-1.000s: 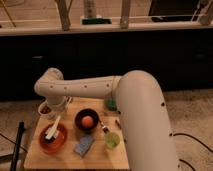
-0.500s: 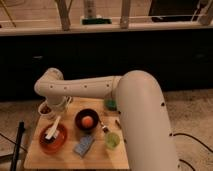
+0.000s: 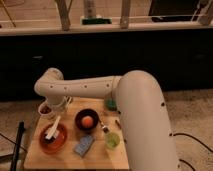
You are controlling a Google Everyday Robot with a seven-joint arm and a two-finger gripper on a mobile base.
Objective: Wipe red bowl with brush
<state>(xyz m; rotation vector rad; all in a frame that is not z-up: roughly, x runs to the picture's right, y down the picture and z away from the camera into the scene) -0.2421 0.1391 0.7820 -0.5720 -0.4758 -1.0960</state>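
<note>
Since the near edge of the pale wooden table (image 3: 75, 161) comes first, begin there: a blue-grey rectangular sponge (image 3: 84, 145) lies close to it, with a small translucent green cup (image 3: 112, 141) to its right. Left of the sponge sits the wide, shallow orange-red bowl (image 3: 56, 144), at the table's front left corner. The slim brush with a long white handle (image 3: 53, 128) lies in this bowl, its lower end down on the bowl's floor and its handle slanting up and back toward the arm. Behind it stand a dark round bowl holding an orange ball (image 3: 87, 120) and, further left, a small white cup (image 3: 45, 110). The robot's two-finger gripper (image 3: 59, 108) hangs just above the top of the handle, between the white cup and the dark bowl. It is shut, but whether it has hold of the brush I cannot tell, as the wrist covers it. A green object (image 3: 110, 104) sits at the table's far side, and the thick white arm (image 3: 100, 90) sweeps over it all.

By my judgement the wiping step is in hand, with the brush already inside the bowl. The next move calls for dragging the bristle end across the bowl's floor with light downward pressure, keeping the bowl from sliding.

Set against the pictures from a second and half a second ago, nothing has visibly shifted: arm, brush and bowl keep their places.
</note>
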